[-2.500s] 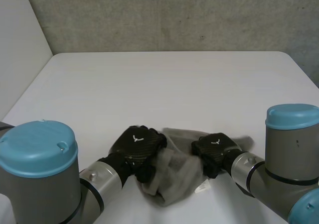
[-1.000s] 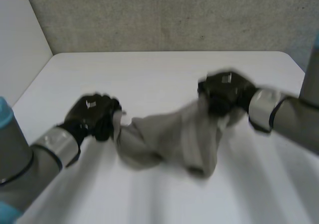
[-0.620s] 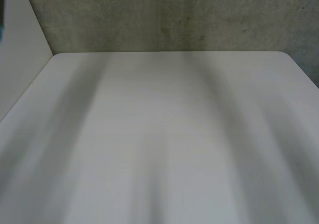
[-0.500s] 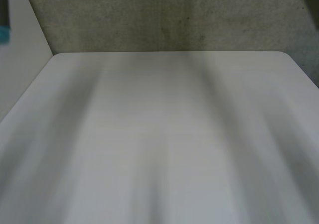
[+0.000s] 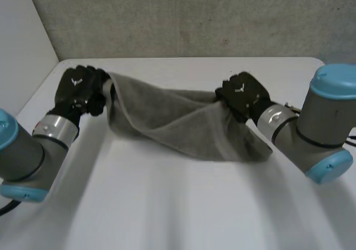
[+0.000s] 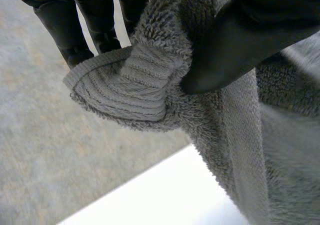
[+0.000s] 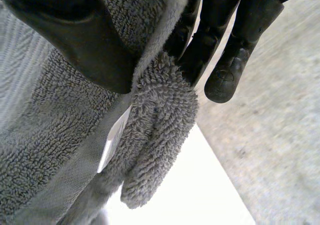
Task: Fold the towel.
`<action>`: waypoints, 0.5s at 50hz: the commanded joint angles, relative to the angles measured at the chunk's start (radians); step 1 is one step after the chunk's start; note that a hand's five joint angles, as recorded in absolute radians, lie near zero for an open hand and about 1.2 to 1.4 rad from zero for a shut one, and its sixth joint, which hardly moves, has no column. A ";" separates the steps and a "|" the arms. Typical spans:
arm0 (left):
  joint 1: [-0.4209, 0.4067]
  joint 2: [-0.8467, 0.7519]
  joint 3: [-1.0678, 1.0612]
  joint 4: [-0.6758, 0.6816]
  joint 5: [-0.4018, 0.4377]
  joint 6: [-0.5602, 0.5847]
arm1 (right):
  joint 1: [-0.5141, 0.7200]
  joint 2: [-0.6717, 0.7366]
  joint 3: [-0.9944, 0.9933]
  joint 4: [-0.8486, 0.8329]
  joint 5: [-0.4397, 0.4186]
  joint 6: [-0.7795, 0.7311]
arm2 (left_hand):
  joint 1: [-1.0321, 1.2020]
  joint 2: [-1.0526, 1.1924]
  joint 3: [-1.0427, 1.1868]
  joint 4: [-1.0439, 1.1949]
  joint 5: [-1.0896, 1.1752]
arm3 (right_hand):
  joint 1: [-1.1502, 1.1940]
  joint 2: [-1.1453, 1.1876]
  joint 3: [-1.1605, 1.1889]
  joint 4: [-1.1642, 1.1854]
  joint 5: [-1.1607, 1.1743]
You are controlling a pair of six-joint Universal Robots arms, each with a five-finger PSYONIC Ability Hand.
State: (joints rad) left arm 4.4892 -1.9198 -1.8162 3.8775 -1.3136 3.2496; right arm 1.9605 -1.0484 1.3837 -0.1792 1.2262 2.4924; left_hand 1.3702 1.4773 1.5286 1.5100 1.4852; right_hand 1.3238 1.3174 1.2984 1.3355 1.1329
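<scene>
moved since before: both hands were low at the near side of the table (image 5: pixel 167 205) with the towel (image 5: pixel 183 122) bunched between them; now they are raised and spread over the far half of the table, and the towel hangs stretched from one hand to the other.
left hand (image 5: pixel 78 89): above the far left corner of the table, clamped on one corner of the towel; the left wrist view shows the thumb pressing the ribbed hem against the fingers.
right hand (image 5: pixel 242 94): above the far part of the table, right of its middle, gripping the opposite corner between thumb and fingers; a white label (image 7: pixel 114 137) sits on the hem just under the thumb.
towel place: in the air over the far half of the table, sagging in the middle, with its low fold close to the table top; whether it touches i cannot tell.
step in hand: i judge this is the spreading step, so no fold is made yet.
next move: probably lower the cloth flat on the table with even tension, keeping both corners level so the sag does not wrinkle.
edges and room: the near half of the table is free for laying down; the wall (image 5: pixel 194 16) stands behind the far edge of the table, and the left hand is close to the left edge of the table, so room to go outward is small.
</scene>
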 commanded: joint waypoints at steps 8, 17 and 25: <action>-0.018 0.028 -0.071 -0.018 0.025 0.070 | 0.000 -0.015 -0.027 0.223 0.021 -0.021 | 0.026 -0.081 -0.132 -0.114 -0.263 | -0.810 -0.804 -0.785 -0.822 -0.794; -0.036 0.102 -0.146 -0.016 0.025 0.073 | 0.001 -0.082 -0.008 0.302 0.098 0.014 | 0.026 -0.081 -0.132 -0.114 -0.263 | -0.954 -0.948 -0.929 -0.966 -0.938; -0.030 0.113 -0.175 -0.018 0.025 0.075 | 0.034 -0.148 0.037 0.282 0.099 0.112 | 0.026 -0.081 -0.132 -0.114 -0.263 | -0.939 -0.933 -0.914 -0.951 -0.923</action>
State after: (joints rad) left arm 4.4548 -1.8110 -1.9740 3.8604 -1.2886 3.3228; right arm 1.9683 -1.1523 1.3958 0.1222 1.3284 2.5408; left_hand 1.3702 1.4773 1.5288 1.5100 1.4852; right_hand 0.4196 0.4124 0.4041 0.4023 0.2013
